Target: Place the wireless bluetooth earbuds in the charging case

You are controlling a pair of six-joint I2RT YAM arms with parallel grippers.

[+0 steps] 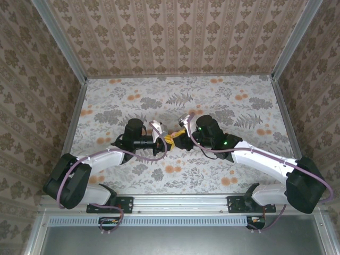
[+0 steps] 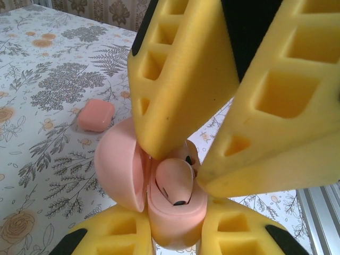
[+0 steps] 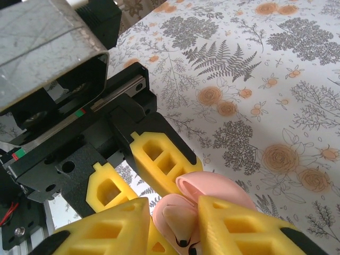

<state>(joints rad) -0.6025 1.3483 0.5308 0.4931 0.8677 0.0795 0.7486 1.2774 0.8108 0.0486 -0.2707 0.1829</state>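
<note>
Robot test booth, aluminium frame (image 1: 61, 42), patterned wallpaper walls (image 1: 175, 32), floral table cover (image 1: 159, 98), mounting rail (image 1: 180, 201)

Nothing legible anywhere.
From where I stand, the salmon-pink plastic clamshell charging case (image 2: 119, 170), the flower-printed table cover (image 1: 212, 101) and the patterned wallpaper walls (image 1: 175, 32) carry 0 readable letters, numbers or logos.

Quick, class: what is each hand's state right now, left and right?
Left hand: closed on the charging case.
Right hand: at the earbud in the case; partly open.
</note>
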